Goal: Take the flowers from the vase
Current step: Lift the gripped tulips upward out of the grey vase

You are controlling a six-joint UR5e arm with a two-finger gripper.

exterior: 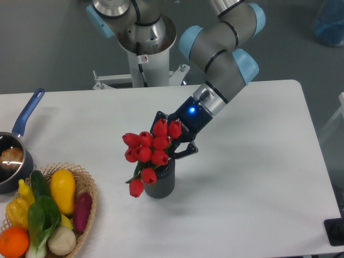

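A bunch of red tulip buds, the flowers (148, 152), stands in the small dark grey ribbed vase (161, 184) near the middle of the white table. One bud droops to the left of the vase. My gripper (171, 144) reaches in from the upper right, and its black fingers sit among the upper buds and stems at the vase mouth. The flowers hide the fingertips, so whether they are closed on the stems does not show.
A wicker basket (90, 189) of vegetables sits at the front left corner. Behind it, at the left edge, is a dark saucepan (7, 172) with a blue handle. The robot base (144, 40) stands behind the table.
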